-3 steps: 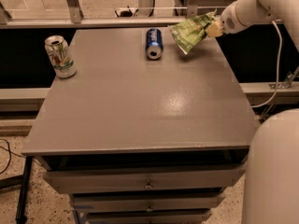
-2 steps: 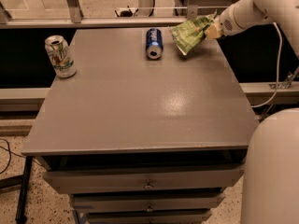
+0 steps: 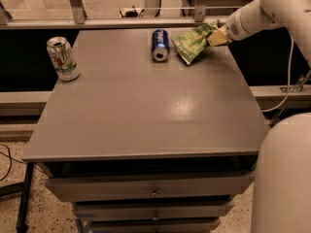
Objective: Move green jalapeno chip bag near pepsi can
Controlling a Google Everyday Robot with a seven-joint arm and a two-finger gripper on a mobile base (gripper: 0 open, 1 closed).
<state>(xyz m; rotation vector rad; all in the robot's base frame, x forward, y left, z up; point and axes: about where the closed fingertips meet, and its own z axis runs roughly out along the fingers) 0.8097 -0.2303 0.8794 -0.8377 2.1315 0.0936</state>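
Gripper [image 3: 217, 36]: to the right of the pepsi can [image 3: 159, 44], opening at the right end of the green jalapeno chip bag [image 3: 191, 43].

Bag: crumpled and tilted, lower corner on or just above the table [image 3: 146, 110]; just beside the pepsi can on its right, not visibly touching.

Pepsi can: lying on its side, silver top toward the camera; likely to roll if nudged.

White-and-green can [image 3: 63, 58]: upright, well apart to the left of the pepsi can.

Step in hand, by judgement: setting down and letting go. Advised: lower until the bag lies settled, release without dragging it into the pepsi can, then withdraw upward and away from that can.
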